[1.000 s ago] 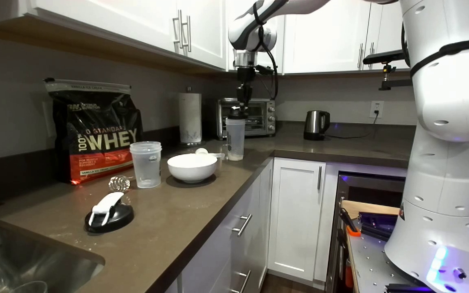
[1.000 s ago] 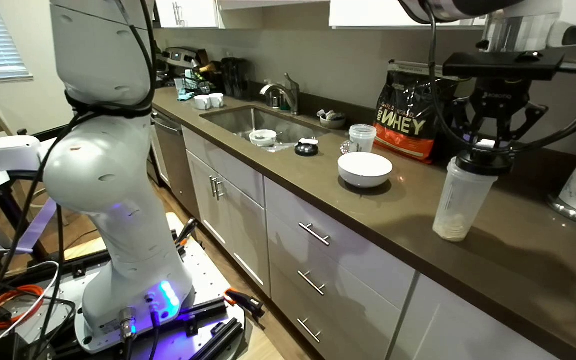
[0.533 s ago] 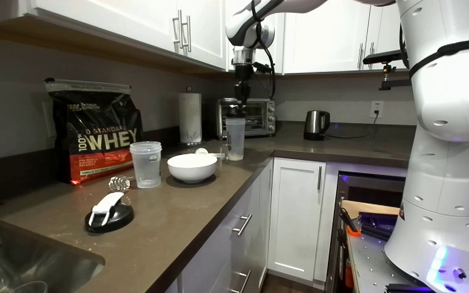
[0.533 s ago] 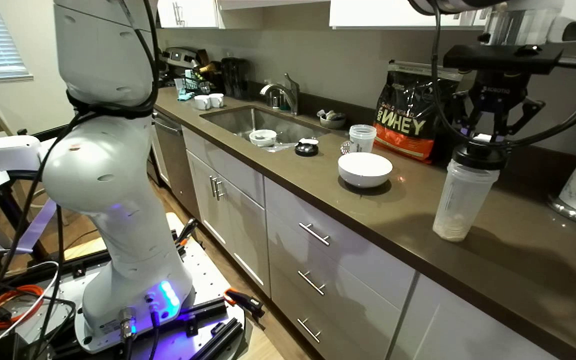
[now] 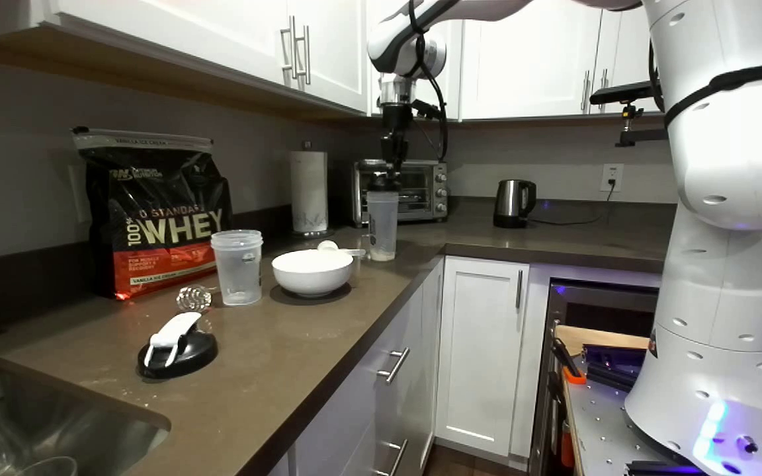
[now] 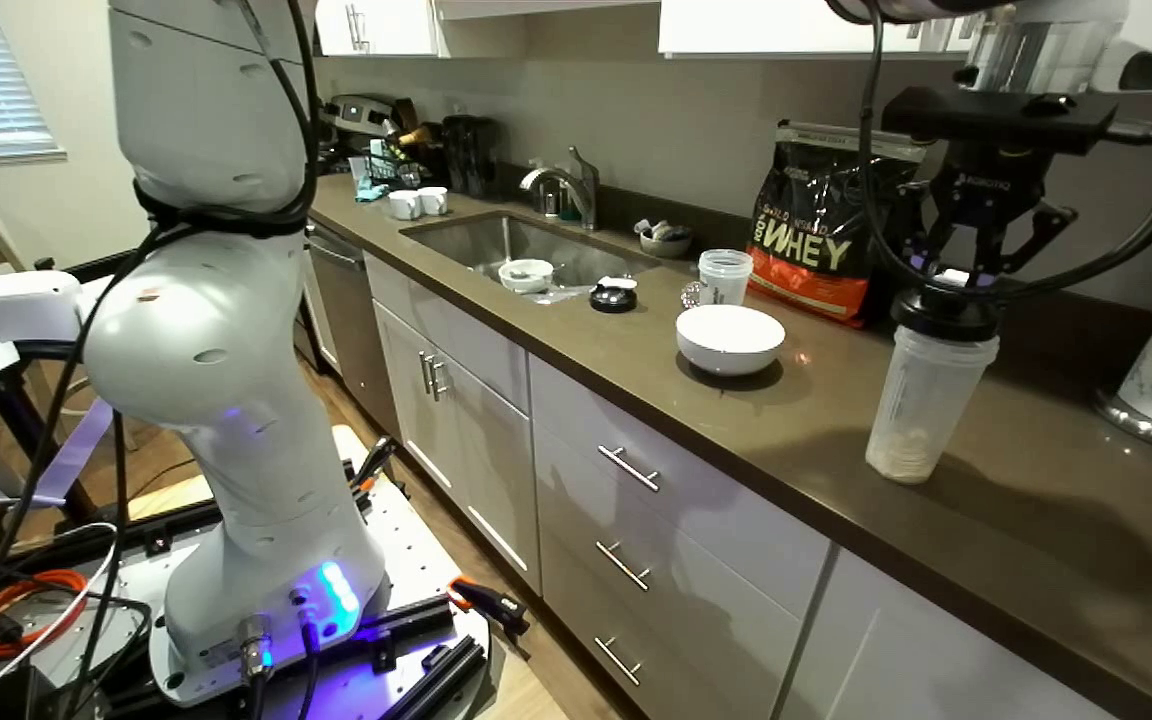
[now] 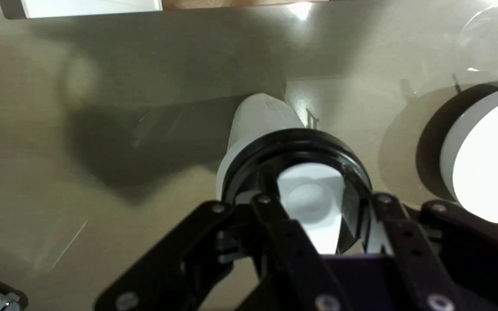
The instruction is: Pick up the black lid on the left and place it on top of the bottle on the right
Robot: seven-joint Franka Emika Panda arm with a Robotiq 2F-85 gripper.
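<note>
A round black lid [image 6: 948, 316] with a white flip cap [image 7: 311, 201] is gripped between the fingers of my gripper [image 6: 952, 274]. It hangs right at the mouth of the tall translucent bottle [image 6: 929, 410], which stands upright with pale powder at its bottom. The lid sits slightly off to one side: a strip of the bottle's rim [image 7: 222, 179] shows past its edge in the wrist view. Whether lid and rim touch all round, I cannot tell. A similar black lid with a white cap [image 5: 179, 354] lies on the counter near the sink.
Along the counter [image 5: 275, 370] stand a white bowl [image 5: 313, 272], a clear cup [image 5: 237, 268], a wire whisk ball [image 5: 194, 298] and a whey bag [image 5: 156, 218]. A paper-towel roll [image 5: 309, 192] and a toaster oven [image 5: 421, 192] are behind the bottle. The sink [image 6: 586, 262] lies beyond.
The gripper and held lid rose slightly, then shifted a little to the left in the exterior view nearest the bottle. The bottle has stayed in place, and the grip has not changed.
</note>
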